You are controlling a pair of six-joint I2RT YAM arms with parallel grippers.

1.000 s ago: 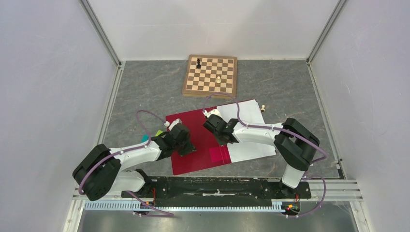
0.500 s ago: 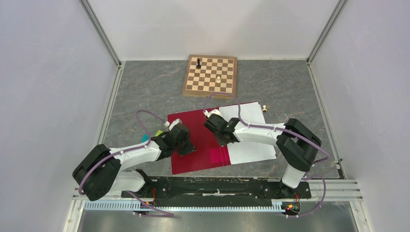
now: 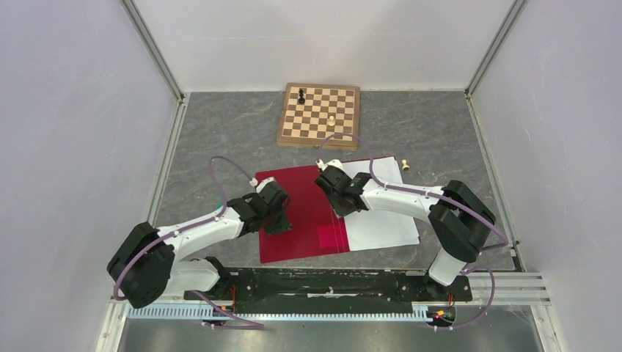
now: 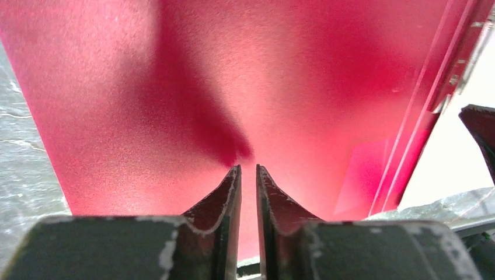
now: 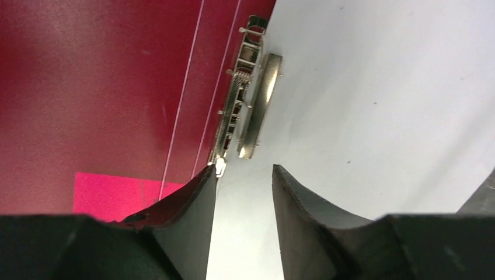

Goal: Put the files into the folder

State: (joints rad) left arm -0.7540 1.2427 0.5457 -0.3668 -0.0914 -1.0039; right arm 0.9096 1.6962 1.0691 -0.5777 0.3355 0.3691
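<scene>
Since the earlier frame both arms have shifted slightly toward the far side and their jaws have parted. Left gripper [image 4: 247, 167]: fingers a narrow slit apart, empty, over the left cover of the open folder [image 3: 297, 194]. Right gripper [image 5: 244, 166]: spread, empty, above the files [image 3: 385, 224] on the folder's right half, beside the metal clip [image 5: 248, 105].

No writing can be read anywhere. The pink patch [image 3: 329, 235] on the folder [image 3: 293, 209] shows only flat colour, and the white sheet [image 3: 385, 224] just beside that patch looks blank.
</scene>
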